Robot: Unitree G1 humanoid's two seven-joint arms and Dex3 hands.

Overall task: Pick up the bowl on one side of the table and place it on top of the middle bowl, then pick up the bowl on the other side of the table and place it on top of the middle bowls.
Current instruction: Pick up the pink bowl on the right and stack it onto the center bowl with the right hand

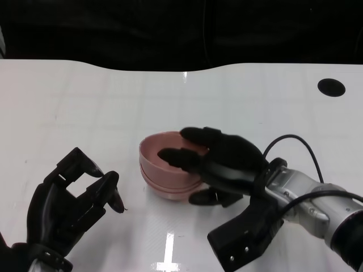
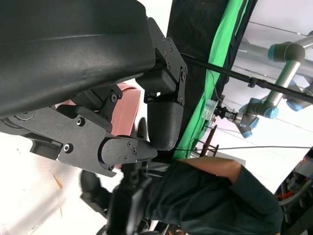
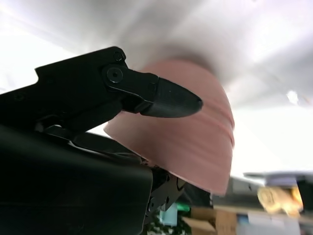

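A stack of pink bowls [image 1: 167,170] stands on the white table [image 1: 85,107] near its middle. My right hand [image 1: 224,161] lies over the stack's right side. Its fingers [image 1: 176,156] reach into the top bowl, the thumb sits outside by the lower wall, and the rim lies between them, not gripped. In the blurred right wrist view, one fingertip [image 3: 171,100] shows in front of the stacked pink bowls [image 3: 195,132]. My left hand [image 1: 71,201] hovers at the lower left, clear of the stack, fingers closed and empty. A slice of pink bowl [image 2: 128,110] appears behind the fingers in the left wrist view.
A round black hole [image 1: 331,86] is set into the table at the far right. A black cable [image 1: 303,144] loops over my right forearm. A person's dark sleeve [image 2: 210,198] and a green screen [image 2: 220,73] show beyond the table.
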